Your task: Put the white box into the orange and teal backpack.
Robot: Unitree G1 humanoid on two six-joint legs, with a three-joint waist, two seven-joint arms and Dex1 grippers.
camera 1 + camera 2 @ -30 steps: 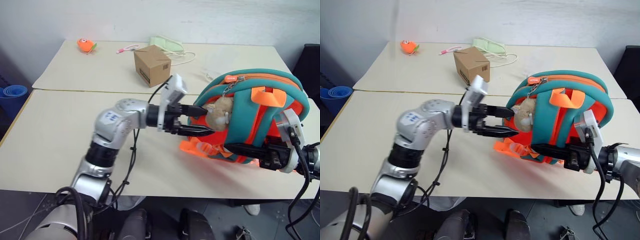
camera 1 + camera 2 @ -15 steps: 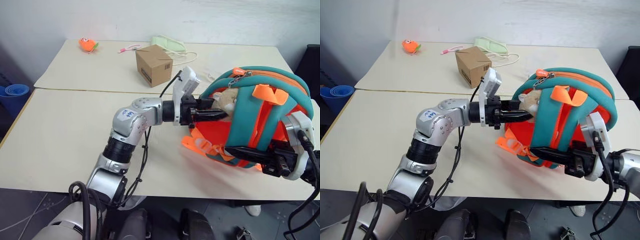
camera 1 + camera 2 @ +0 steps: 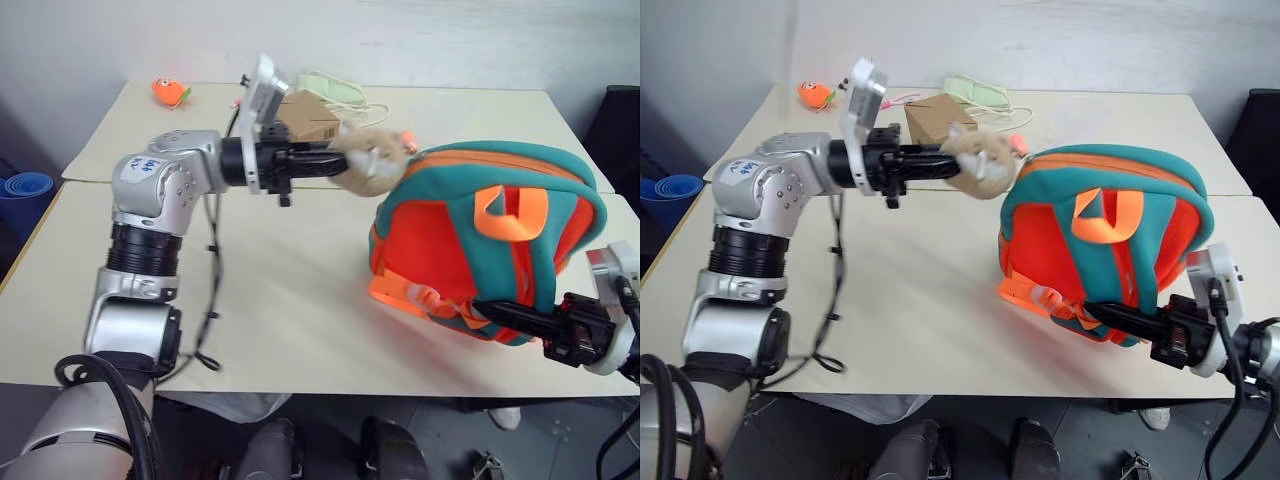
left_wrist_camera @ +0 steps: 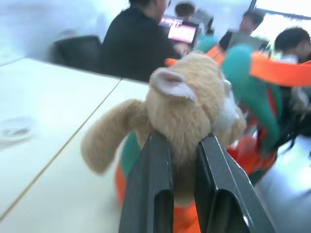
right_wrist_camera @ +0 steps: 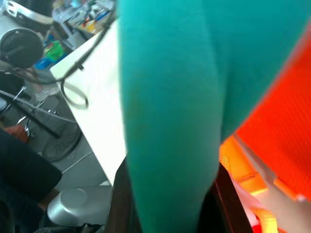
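The orange and teal backpack [image 3: 490, 235] stands upright near the front edge of the bench [image 3: 270, 290], strap side toward the camera, its long axis running across the bench. The left end effector [image 3: 335, 163] is clenched on the tan plush charm [image 3: 370, 163], held out level beside the backpack's top. The left wrist view shows both fingers [image 4: 153, 194] pinching the plush. The right end effector [image 3: 1095, 312] is clenched on a teal strap [image 5: 170, 121] low on the backpack. A cardboard box [image 3: 305, 115] sits behind.
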